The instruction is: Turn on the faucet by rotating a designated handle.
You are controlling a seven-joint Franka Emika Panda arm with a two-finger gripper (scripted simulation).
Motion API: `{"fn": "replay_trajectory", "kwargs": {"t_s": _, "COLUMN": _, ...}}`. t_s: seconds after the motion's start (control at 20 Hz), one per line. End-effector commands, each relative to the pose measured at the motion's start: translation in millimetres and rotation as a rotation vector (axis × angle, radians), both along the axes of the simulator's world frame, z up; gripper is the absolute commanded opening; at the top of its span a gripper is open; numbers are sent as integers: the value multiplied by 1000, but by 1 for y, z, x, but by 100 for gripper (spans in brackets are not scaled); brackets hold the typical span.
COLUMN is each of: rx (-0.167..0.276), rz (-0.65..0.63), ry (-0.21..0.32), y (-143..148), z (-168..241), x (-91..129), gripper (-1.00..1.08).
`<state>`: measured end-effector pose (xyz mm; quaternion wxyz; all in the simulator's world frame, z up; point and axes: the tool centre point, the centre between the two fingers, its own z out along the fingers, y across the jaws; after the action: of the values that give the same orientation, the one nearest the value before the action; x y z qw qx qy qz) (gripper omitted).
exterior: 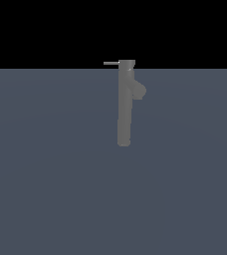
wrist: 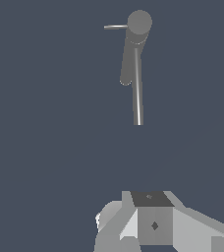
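The faucet [exterior: 124,107] stands upright, handle [exterior: 111,63] projecting sideways; the tool [wrist: 148,221] sits well apart, its opening apparently indeterminable.

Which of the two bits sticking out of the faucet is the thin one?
The handle, a thin straight rod projecting from the top cap of the faucet. The spout is long, rounded and branches off lower down.

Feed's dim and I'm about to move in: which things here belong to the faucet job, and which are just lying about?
For the job:
- faucet
- handle, the thin rod at its top cap
- pincer, apart from the faucet; its fingertips are visible

Lying about:
- nothing else visible; only the grey floor
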<state>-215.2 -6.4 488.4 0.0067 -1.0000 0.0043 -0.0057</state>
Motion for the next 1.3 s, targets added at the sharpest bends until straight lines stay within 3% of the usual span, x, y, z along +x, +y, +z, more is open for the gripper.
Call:
{"fn": "replay_trajectory", "kwargs": {"t_s": 0.0, "rx": -2, "rz": 1, "ry": 1, "y": 0, "z": -2, "x": 12, "gripper": -100}}
{"fn": "replay_trajectory", "kwargs": {"t_s": 0.6, "rx": -9, "rz": 11, "ry": 4, "y": 2, "z": -29, "x": 103, "gripper": -100}}
{"fn": "replay_trajectory", "kwargs": {"t_s": 1.25, "rx": -14, "rz": 25, "ry": 8, "y": 8, "z": -95, "x": 208, "gripper": -100}}
